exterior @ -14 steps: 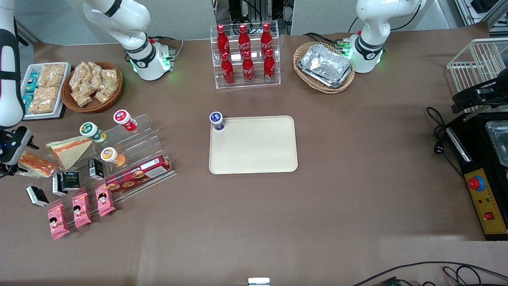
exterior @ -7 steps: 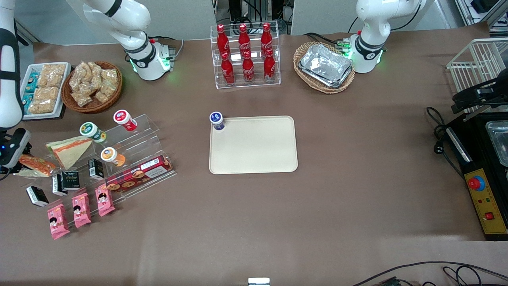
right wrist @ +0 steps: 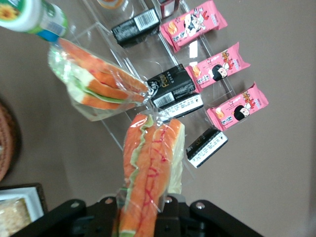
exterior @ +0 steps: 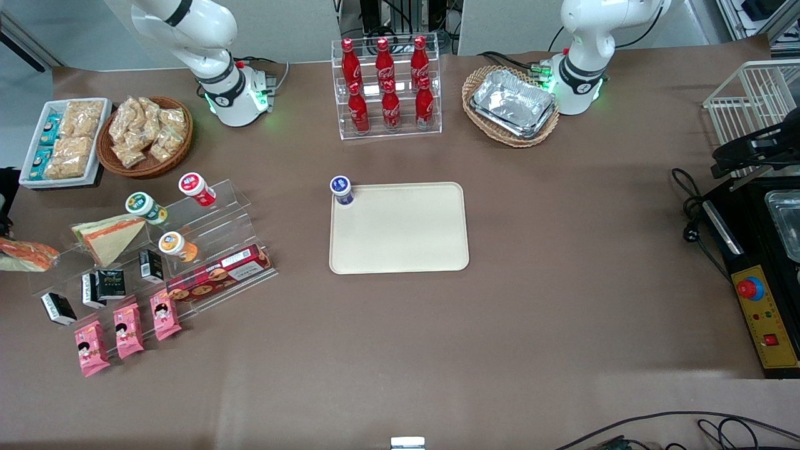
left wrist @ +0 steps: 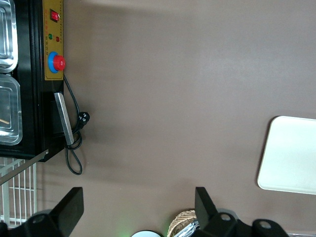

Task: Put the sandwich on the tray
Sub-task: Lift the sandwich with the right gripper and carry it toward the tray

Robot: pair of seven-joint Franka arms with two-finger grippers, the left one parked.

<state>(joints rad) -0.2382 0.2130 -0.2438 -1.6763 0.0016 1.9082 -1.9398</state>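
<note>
Gripper [right wrist: 143,207] was clamped on the sandwich [right wrist: 148,173], lifted above the table at the working arm's end. In the wrist view the wedge stuck out from between the fingers, orange filling edge facing the camera, wrap intact. In the front view most of the sandwich showed at the frame edge, beside the acrylic rack [exterior: 206,250]; the gripper itself was mostly out of that frame.

A second sandwich [exterior: 109,237] sat on the rack, next to the green-lidded cup [exterior: 145,207]. In the wrist view it [right wrist: 96,81] lay close to the held one, apart from it.

Tray [exterior: 400,247] was mid-table, well apart from the sandwich. One blue-lidded cup [exterior: 342,189] stood at its corner.

Three pink packets [exterior: 128,328] lay at the rack's near edge.
</note>
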